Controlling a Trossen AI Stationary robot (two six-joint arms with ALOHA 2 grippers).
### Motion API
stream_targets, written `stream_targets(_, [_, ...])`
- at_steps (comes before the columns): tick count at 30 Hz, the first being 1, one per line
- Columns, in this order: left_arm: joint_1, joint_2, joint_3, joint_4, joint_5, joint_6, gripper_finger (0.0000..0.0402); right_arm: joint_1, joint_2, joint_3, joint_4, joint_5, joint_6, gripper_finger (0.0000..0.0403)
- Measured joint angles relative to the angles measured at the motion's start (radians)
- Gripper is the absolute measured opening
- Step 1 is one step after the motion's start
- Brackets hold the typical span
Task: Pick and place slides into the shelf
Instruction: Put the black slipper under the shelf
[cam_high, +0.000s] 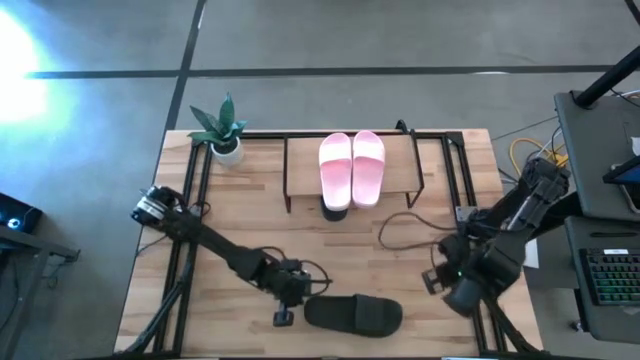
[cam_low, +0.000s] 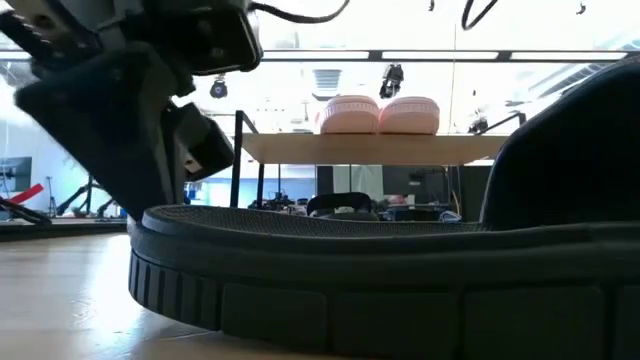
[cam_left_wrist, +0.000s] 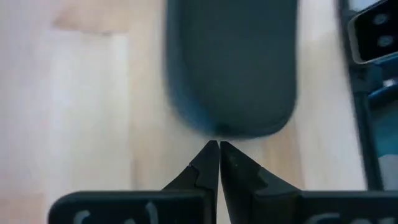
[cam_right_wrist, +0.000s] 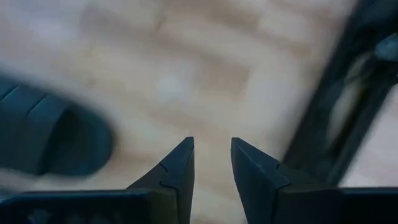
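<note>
1. Two pink slides (cam_high: 352, 166) lie side by side on the shelf (cam_high: 300, 172) at the table's far edge.
2. A dark slide (cam_high: 354, 314) lies flat on the table (cam_high: 250, 220) near the front edge.
3. Left gripper (cam_left_wrist: 219, 149): fingers pressed together, tips just at the dark slide's rounded end, holding nothing.
4. Right gripper (cam_right_wrist: 212, 155): fingers slightly apart, empty, over bare wood at the table's right side.
5. A potted plant (cam_high: 222, 128) stands at the far left corner.

Two slides (cam_high: 352, 167) sit side by side on the shelf (cam_high: 300, 180), apparently another underneath, a fourth (cam_high: 354, 315) at the table's near edge.
</note>
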Motion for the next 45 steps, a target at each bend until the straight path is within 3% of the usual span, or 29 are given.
stream_targets(7, [-0.001,-0.056,-0.033,-0.132,0.006,-0.003,0.0000,0.136,0.049,-0.031,0.344,0.106,0.132,0.0069])
stream_targets(19, [0.013,-0.063,-0.047,-0.125,-0.009,0.107,0.0000,0.104,0.342,-0.128,0.948,0.111,0.170,0.0038])
stream_targets(26, [0.016,-0.063,-0.050,-0.117,-0.108,0.158,0.0000,0.098,0.494,0.010,0.963,0.092,0.175,0.0038])
stream_targets(34, [0.021,-0.063,-0.058,-0.043,-0.117,0.158,0.0000,0.059,0.647,0.110,0.934,0.099,0.169,0.0038])
stream_targets(40, [0.021,-0.063,-0.062,-0.030,-0.111,0.149,0.0000,0.026,0.675,0.168,0.760,0.116,0.191,0.0038])
stream_targets(45, [0.021,-0.059,-0.084,-0.020,-0.107,0.131,0.0000,-0.010,0.629,0.188,0.464,0.157,0.195,0.0038])
